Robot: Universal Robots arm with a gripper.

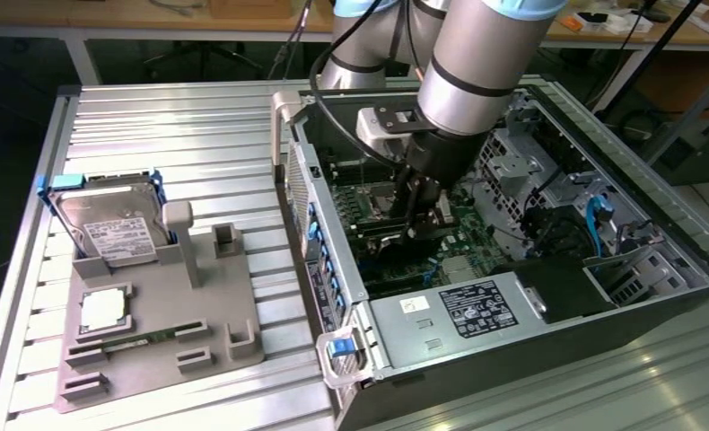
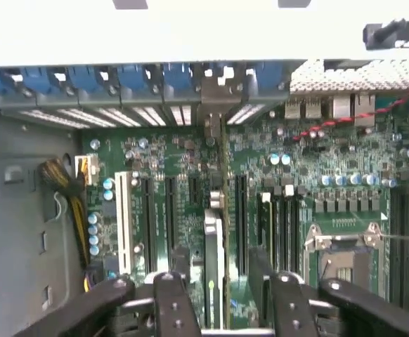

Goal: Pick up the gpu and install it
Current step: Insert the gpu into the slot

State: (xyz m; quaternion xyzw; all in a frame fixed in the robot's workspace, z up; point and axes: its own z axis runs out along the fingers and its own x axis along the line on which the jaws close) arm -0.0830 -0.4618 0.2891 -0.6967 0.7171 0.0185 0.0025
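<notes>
The gpu [image 2: 216, 232] stands on edge among the motherboard's expansion slots, and its silver bracket [image 2: 214, 105] meets the case's rear slot openings. In the exterior view the gpu [image 1: 387, 239] is a dark strip low inside the open computer case [image 1: 330, 269]. My gripper [image 1: 422, 214] reaches down into the case right over the card. In the wrist view my gripper [image 2: 218, 288] straddles the card's near end. One finger [image 2: 169, 298] stands on each side, with a visible gap to the card, so the gripper is open.
A grey parts holder [image 1: 151, 332] on the exterior view's left carries a silver hard drive [image 1: 115, 229], a CPU [image 1: 106, 308] and a memory stick [image 1: 127, 339]. Inside the case are the power supply [image 1: 462, 310], cables [image 2: 67, 189] and the CPU socket [image 2: 345, 246].
</notes>
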